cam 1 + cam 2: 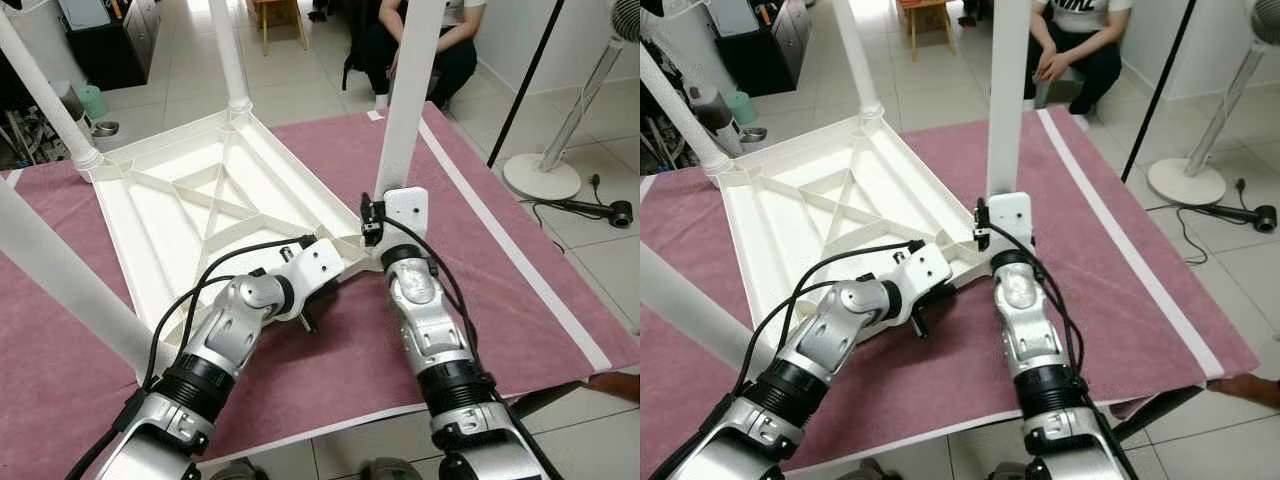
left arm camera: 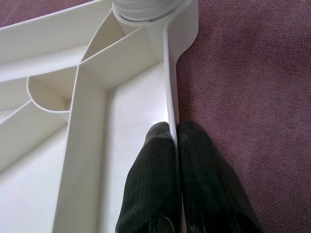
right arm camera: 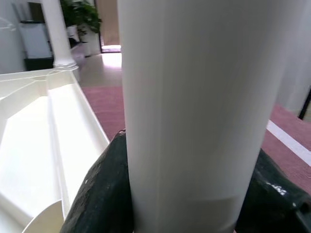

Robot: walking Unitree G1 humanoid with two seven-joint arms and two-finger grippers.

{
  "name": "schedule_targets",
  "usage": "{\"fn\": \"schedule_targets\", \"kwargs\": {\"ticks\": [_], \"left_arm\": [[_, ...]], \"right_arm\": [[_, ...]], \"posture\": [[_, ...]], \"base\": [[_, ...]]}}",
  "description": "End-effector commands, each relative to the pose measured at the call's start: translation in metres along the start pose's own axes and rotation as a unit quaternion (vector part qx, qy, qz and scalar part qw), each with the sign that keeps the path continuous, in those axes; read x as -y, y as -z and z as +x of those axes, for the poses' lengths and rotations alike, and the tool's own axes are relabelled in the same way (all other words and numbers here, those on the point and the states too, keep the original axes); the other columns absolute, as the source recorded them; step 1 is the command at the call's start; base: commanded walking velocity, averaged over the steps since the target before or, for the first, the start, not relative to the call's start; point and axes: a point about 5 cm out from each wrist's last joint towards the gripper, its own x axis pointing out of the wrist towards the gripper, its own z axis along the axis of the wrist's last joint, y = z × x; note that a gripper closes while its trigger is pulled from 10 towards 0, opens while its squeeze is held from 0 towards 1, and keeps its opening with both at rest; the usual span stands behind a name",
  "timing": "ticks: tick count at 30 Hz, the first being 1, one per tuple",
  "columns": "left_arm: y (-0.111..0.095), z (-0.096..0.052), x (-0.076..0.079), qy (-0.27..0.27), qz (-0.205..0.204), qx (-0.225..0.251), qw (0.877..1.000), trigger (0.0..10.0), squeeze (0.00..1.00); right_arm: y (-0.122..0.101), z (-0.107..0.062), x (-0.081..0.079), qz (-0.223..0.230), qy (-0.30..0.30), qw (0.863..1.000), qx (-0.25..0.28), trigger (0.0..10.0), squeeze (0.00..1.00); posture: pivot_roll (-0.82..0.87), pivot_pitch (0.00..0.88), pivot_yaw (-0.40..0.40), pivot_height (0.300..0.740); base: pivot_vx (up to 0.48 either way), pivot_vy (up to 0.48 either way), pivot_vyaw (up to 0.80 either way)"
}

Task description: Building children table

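Across the frame's middle, on a maroon cloth (image 1: 330, 370), the white tabletop (image 1: 190, 200) lies upside down, ribs up, legs standing at its corners. Lower centre, the right gripper (image 3: 194, 204) clasps the near-right leg (image 1: 408, 90) at its base, fingers either side. Lower left, the left gripper (image 2: 176, 160) pinches the tabletop's rim wall beside that corner.

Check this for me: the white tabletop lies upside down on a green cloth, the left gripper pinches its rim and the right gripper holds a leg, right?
Not quite: the cloth is dark pink, not green, as both eye views show. The rest holds: the upturned tabletop lies on it, the left gripper pinches its rim, and the right gripper holds a white leg.
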Motion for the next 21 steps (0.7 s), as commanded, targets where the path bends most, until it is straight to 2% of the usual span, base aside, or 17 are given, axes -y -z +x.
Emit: {"fn": "schedule_targets", "kwargs": {"ticks": [1, 6, 7, 9, 10, 11, 13, 15, 18, 19, 20, 21], "left_arm": [[0.011, 0.001, 0.006, 0.002, -0.004, -0.023, 1.0, 0.0, 0.0], [0.011, 0.001, 0.006, 0.001, -0.004, -0.023, 1.0, 0.0, 0.0], [0.011, 0.002, 0.006, 0.001, -0.004, -0.023, 1.0, 0.0, 0.0], [0.011, 0.002, 0.006, 0.001, -0.004, -0.022, 1.0, 0.0, 0.0], [0.011, 0.002, 0.006, 0.001, -0.004, -0.022, 1.0, 0.0, 0.0], [0.011, 0.002, 0.006, 0.001, -0.005, -0.022, 1.0, 0.0, 0.0], [0.011, 0.002, 0.006, 0.001, -0.005, -0.022, 1.0, 0.0, 0.0], [0.011, 0.002, 0.006, 0.001, -0.005, -0.021, 1.0, 0.0, 0.0], [0.011, 0.002, 0.006, 0.001, -0.005, -0.021, 1.0, 0.0, 0.0], [0.011, 0.002, 0.006, 0.0, -0.005, -0.022, 1.0, 0.0, 0.0], [0.011, 0.002, 0.006, 0.0, -0.005, -0.022, 1.0, 0.0, 0.0], [0.011, 0.002, 0.006, 0.0, -0.005, -0.022, 1.0, 0.0, 0.0]], "right_arm": [[0.028, -0.005, 0.009, -0.022, 0.022, 0.997, -0.069, 10.0, 0.0], [0.022, -0.003, 0.007, -0.021, 0.012, 0.999, -0.048, 10.0, 0.0], [0.018, -0.003, 0.007, -0.01, 0.0, 0.999, -0.039, 10.0, 1.0], [0.014, -0.002, 0.006, 0.001, -0.015, 1.0, -0.026, 10.0, 1.0], [0.009, -0.002, 0.004, 0.01, -0.035, 0.999, -0.012, 10.0, 0.0], [0.004, -0.002, 0.003, 0.018, -0.053, 0.998, 0.001, 10.0, 0.0], [0.004, -0.002, 0.003, 0.018, -0.053, 0.998, 0.001, 10.0, 0.0], [-0.004, -0.003, 0.004, 0.031, -0.098, 0.994, 0.02, 10.0, 0.0], [-0.007, -0.004, 0.005, 0.033, -0.117, 0.992, 0.027, 10.0, 0.0], [-0.011, -0.008, 0.011, 0.028, -0.179, 0.983, 0.03, 10.0, 0.0], [-0.014, -0.015, 0.02, 0.016, -0.248, 0.968, 0.027, 10.0, 0.0], [-0.014, -0.015, 0.02, 0.016, -0.248, 0.968, 0.027, 10.0, 0.0]], "posture": [[-0.03, 0.0, 0.124, 0.74], [-0.03, 0.0, 0.124, 0.74], [-0.03, 0.0, 0.124, 0.74], [-0.03, 0.0, 0.124, 0.74], [-0.03, 0.0, 0.123, 0.74], [-0.03, 0.0, 0.123, 0.74], [-0.03, 0.0, 0.123, 0.74], [-0.03, 0.0, 0.123, 0.74], [-0.03, 0.0, 0.123, 0.74], [-0.03, 0.0, 0.123, 0.74], [-0.03, 0.0, 0.121, 0.74], [-0.03, 0.0, 0.121, 0.74]], "base": [[0.0, 0.0, 0.0], [0.0, 0.0, 0.0], [0.0, 0.0, 0.0], [0.0, 0.0, 0.0], [0.0, 0.0, 0.0], [0.0, 0.0, 0.0], [0.0, 0.0, 0.0], [0.0, 0.0, 0.0], [0.0, 0.0, 0.0], [0.0, 0.0, 0.0], [0.0, 0.0, 0.0], [0.0, 0.0, 0.0]]}}
